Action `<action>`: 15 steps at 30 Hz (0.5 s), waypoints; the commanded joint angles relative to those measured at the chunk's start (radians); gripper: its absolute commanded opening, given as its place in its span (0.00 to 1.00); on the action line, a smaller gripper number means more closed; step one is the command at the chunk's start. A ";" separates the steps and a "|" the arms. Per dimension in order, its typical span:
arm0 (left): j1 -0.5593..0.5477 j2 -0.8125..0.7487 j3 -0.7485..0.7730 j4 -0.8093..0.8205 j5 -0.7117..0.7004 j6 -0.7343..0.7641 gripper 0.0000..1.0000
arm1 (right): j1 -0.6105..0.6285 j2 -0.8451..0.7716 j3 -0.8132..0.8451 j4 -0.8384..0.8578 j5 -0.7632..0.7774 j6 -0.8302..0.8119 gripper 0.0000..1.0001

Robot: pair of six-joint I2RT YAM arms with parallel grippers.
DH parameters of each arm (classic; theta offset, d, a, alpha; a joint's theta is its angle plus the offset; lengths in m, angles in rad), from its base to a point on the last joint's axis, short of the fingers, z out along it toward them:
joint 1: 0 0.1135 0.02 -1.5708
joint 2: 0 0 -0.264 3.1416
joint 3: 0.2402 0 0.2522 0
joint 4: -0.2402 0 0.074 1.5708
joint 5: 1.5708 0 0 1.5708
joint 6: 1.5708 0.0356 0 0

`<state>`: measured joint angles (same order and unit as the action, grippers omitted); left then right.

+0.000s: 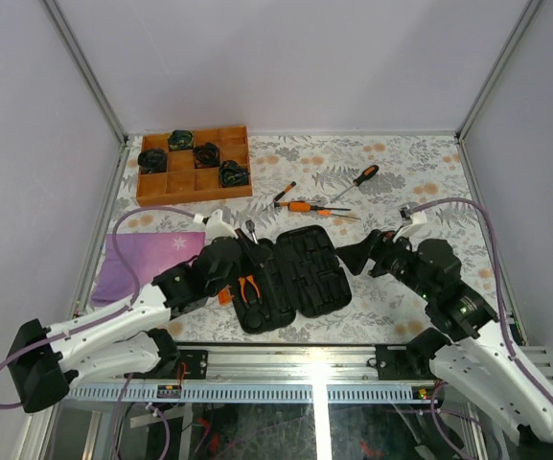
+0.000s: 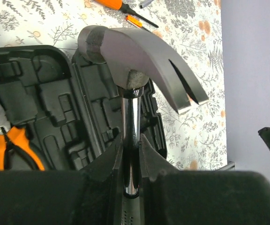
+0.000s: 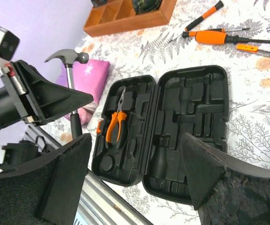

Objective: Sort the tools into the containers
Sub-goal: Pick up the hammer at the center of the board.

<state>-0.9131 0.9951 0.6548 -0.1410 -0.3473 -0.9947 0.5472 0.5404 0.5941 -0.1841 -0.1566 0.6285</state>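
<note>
The black tool case (image 1: 300,273) lies open at the table's front middle, with the orange-handled pliers (image 1: 248,287) in its left half. My left gripper (image 1: 228,257) is shut on the steel shaft of the hammer (image 2: 135,51) and holds it upright above the case (image 2: 55,103), head up. The hammer also shows in the right wrist view (image 3: 69,58). My right gripper (image 1: 357,257) is open and empty, just right of the case (image 3: 191,108). Several screwdrivers (image 1: 311,206) lie loose on the cloth behind the case.
A brown wooden compartment tray (image 1: 161,184) holding several black rolls stands at the back left. A purple cloth (image 1: 132,264) lies left of the case. Metal frame posts and the front rail (image 1: 286,364) bound the table.
</note>
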 commanded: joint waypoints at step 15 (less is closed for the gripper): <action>0.022 -0.187 -0.019 -0.134 -0.075 -0.035 0.00 | 0.720 0.561 0.166 0.367 0.581 -0.087 0.83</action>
<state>-0.9001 0.8268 0.6270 -0.2718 -0.3813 -1.0031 1.2205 1.0340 0.7273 -0.0334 0.3595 0.5667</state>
